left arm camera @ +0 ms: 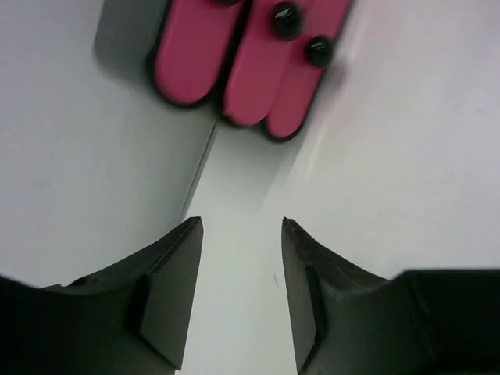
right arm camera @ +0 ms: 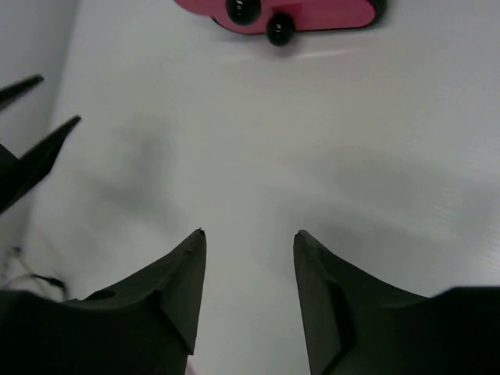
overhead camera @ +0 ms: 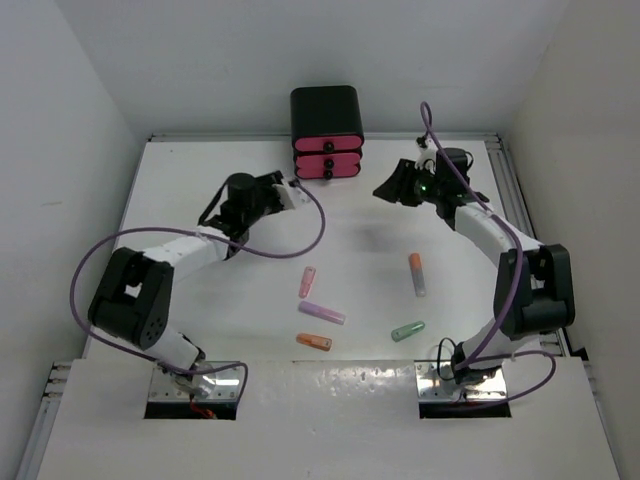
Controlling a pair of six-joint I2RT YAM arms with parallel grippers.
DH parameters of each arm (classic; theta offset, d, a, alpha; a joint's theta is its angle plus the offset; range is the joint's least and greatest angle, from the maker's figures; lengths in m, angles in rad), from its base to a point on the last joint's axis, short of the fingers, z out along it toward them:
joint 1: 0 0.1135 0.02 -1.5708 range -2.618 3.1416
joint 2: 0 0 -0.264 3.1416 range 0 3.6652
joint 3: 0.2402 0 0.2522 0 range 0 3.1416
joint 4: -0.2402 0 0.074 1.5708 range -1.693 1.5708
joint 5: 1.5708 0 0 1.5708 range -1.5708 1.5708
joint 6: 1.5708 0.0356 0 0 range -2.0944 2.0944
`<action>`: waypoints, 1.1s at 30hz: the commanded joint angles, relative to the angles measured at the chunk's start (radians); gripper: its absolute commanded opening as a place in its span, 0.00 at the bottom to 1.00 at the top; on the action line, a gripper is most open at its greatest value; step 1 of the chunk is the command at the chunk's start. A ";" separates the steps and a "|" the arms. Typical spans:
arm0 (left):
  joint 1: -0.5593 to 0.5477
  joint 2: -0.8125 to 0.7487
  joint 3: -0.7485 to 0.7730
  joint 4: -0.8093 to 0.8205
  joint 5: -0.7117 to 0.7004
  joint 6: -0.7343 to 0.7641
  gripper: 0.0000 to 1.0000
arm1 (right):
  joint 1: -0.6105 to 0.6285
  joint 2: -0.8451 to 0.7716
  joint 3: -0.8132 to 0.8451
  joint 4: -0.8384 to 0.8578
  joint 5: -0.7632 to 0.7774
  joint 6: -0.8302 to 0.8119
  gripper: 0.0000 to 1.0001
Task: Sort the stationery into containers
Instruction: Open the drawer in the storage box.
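My left gripper (left arm camera: pixel 241 223): fingers spread, only bare table between them, nothing pinched.
My right gripper (right arm camera: pixel 250 234): fingers parted as well, gripping nothing.
Drawers and my grippers: the pink drawers (overhead camera: pixel 327 158) sit stacked in a black box (overhead camera: pixel 325 112) at the far edge. My two grippers face them from the left and the right, near but not touching. Their dark knobs (left arm camera: pixel 285 17) show ahead of my left fingers.
Sticks and my grippers: five lie loose mid-table, closer to my bases, well apart from both grippers.
Surface: a white table (overhead camera: pixel 200 300).
Room: plain white walls (overhead camera: pixel 60 100) on three sides.
Pink stick (overhead camera: pixel 308 282): long axis near-to-far, slightly tilted.
Purple stick (overhead camera: pixel 322 313): crosswise, right end a little nearer me.
Orange stick (overhead camera: pixel 314 342): crosswise, just beside the purple one.
Green stick (overhead camera: pixel 408 331): diagonal, right end farther.
Orange-white stick (overhead camera: pixel 416 273): near-to-far, orange end away from me.
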 commanded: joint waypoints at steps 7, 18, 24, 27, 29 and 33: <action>0.285 -0.254 0.223 -0.466 0.106 -0.830 0.73 | 0.146 0.087 -0.037 0.386 0.242 0.694 0.55; 0.506 -0.310 0.156 -0.536 0.544 -1.090 0.80 | 0.181 0.146 -0.070 0.435 0.272 0.854 0.55; 0.566 -0.308 0.084 -0.514 0.659 -1.197 0.79 | 0.150 0.297 0.025 0.613 0.189 0.923 0.42; 0.590 -0.282 0.140 -0.608 0.672 -1.135 0.81 | 0.172 0.373 0.067 0.654 0.189 0.943 0.43; 0.627 -0.255 0.174 -0.652 0.698 -1.080 0.81 | 0.181 0.410 0.094 0.679 0.184 0.958 0.44; 0.704 -0.178 0.265 -0.773 0.853 -1.000 0.82 | 0.196 0.531 0.229 0.740 0.159 0.960 0.45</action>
